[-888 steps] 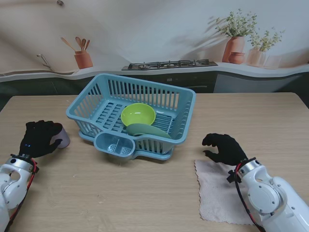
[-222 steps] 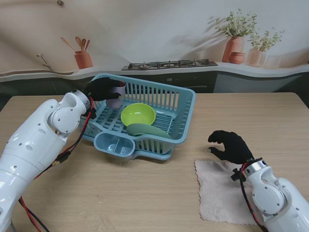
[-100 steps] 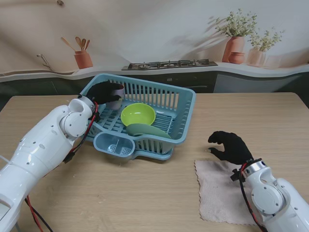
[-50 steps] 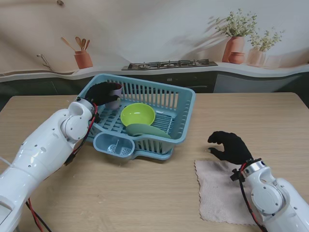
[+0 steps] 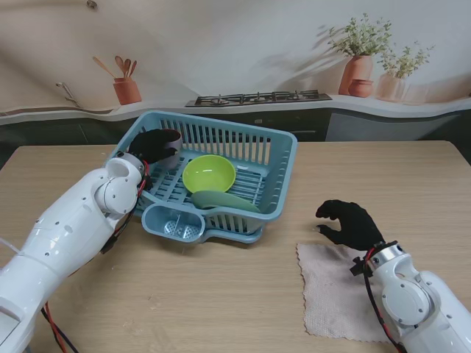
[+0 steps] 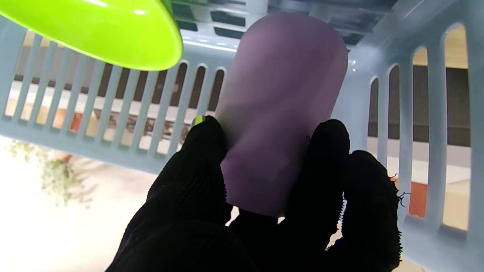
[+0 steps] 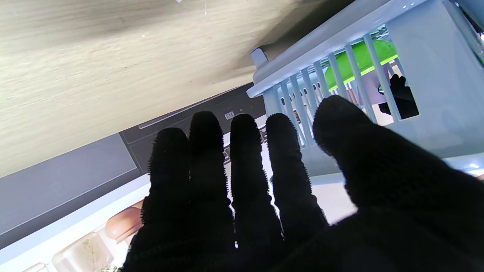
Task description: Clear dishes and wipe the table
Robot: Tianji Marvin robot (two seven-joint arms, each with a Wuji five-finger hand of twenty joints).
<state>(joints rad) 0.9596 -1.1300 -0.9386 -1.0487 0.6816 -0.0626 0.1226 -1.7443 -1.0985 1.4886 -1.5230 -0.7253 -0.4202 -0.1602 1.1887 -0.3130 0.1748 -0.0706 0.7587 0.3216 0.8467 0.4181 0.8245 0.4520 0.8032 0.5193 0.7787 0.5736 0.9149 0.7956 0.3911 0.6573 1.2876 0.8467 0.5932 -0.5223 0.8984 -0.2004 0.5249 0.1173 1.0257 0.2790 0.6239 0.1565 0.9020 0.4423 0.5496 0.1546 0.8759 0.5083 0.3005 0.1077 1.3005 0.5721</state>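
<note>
- The left hand (image 5: 152,143) grips a purple cup (image 6: 281,102) inside the rack's (image 5: 283,173) far-left corner, fingers (image 6: 204,151) wrapped round its wall
- A green bowl (image 5: 209,174) sits in the rack's middle, just right of the cup, with a grey-green plate (image 5: 224,199) at the rack's near side
- The right hand (image 5: 349,224) hovers empty, fingers apart, right of the rack, over the far edge of a cloth (image 5: 335,305) on the table (image 5: 221,294)
</note>
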